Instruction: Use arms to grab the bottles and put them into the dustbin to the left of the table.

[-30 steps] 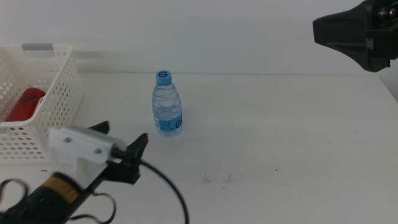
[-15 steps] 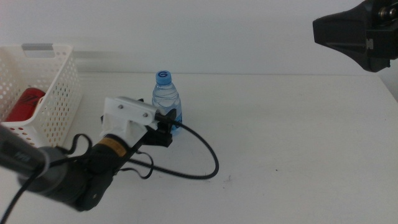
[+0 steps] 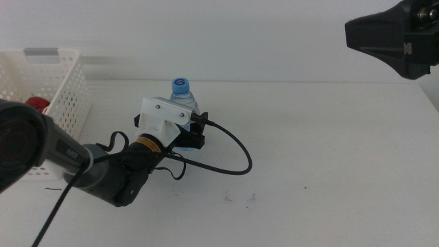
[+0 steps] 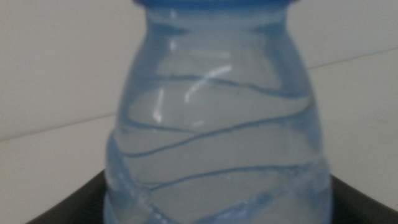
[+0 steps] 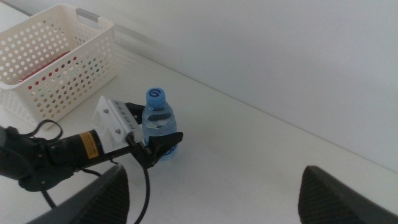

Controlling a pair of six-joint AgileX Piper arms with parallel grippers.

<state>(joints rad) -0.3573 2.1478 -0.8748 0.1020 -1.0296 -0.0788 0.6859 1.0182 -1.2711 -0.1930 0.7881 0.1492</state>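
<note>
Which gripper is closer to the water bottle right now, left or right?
Left. The left gripper has its jaws on either side of the water bottle. The right gripper hangs high above the table, far off to the bottle's right.

One water bottle [image 3: 180,94], one basket [image 3: 58,96], one red can [image 3: 36,103].

clear water bottle [image 3: 182,96] upright, blue cap, red can [image 3: 36,103] in white dustbin [image 3: 57,103]

bottle [image 3: 181,94] right of dustbin [image 3: 48,89]
</note>
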